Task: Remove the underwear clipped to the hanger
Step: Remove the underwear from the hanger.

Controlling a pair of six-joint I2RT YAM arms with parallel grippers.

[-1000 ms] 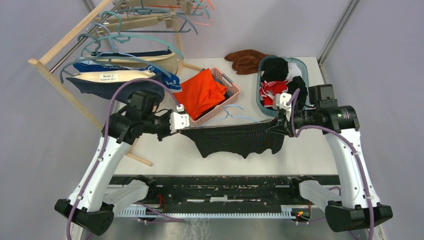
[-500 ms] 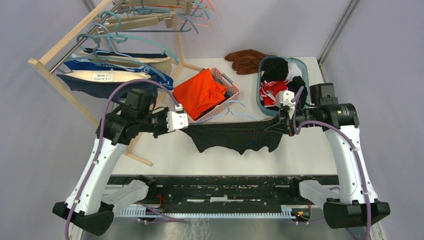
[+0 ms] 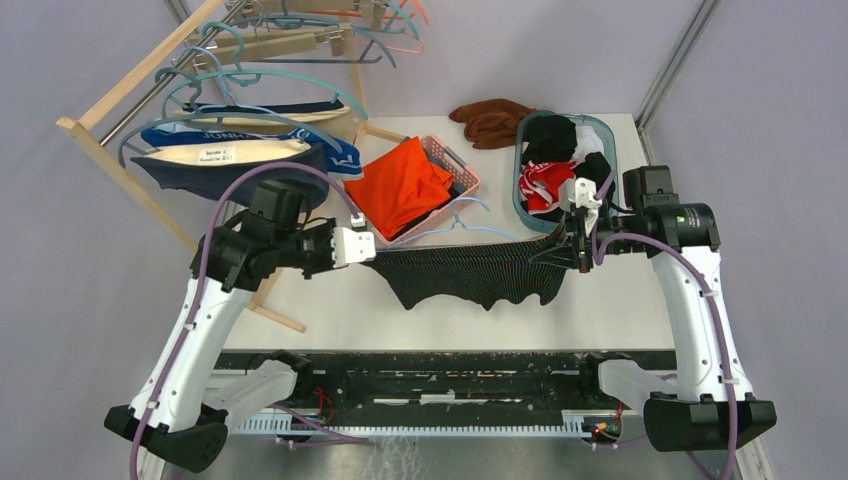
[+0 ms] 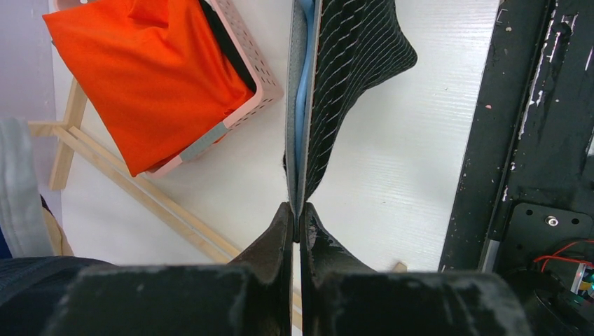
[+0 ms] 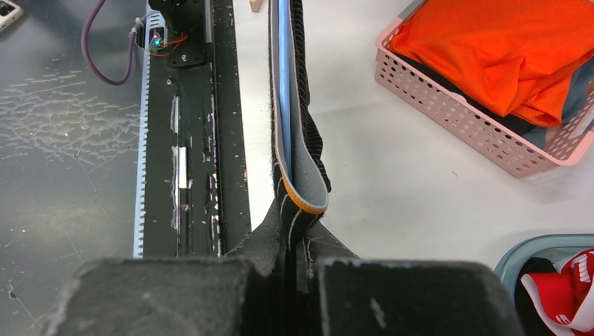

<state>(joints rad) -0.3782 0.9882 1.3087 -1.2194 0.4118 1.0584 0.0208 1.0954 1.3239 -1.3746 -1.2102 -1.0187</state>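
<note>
A white table [image 3: 610, 300] is seen, with a wooden rack [image 3: 130, 78] leaning at its far left. On the rack's hangers, navy, royal-blue and beige briefs [image 3: 225, 160] are hung, one with a white label.

A pair of black pinstriped underwear [image 3: 470, 275] is held stretched above the near middle of the table, between the two arms. A grey-blue tub [image 3: 610, 150] of mixed clothes is placed at the far right, and a pink basket [image 3: 452, 160] filled with an orange garment [image 3: 400, 185] is set just left of it. A brown cloth [image 3: 490, 120] is laid at the far edge between them.

The left gripper [image 4: 295, 213] is closed tight on the left end of the pinstriped underwear, its fingers pressed together on the fabric edge. The right gripper [image 5: 294, 224] is likewise clamped on the right end. A light-blue hanger arm [image 4: 302, 91] is seen running inside the waistband.
</note>
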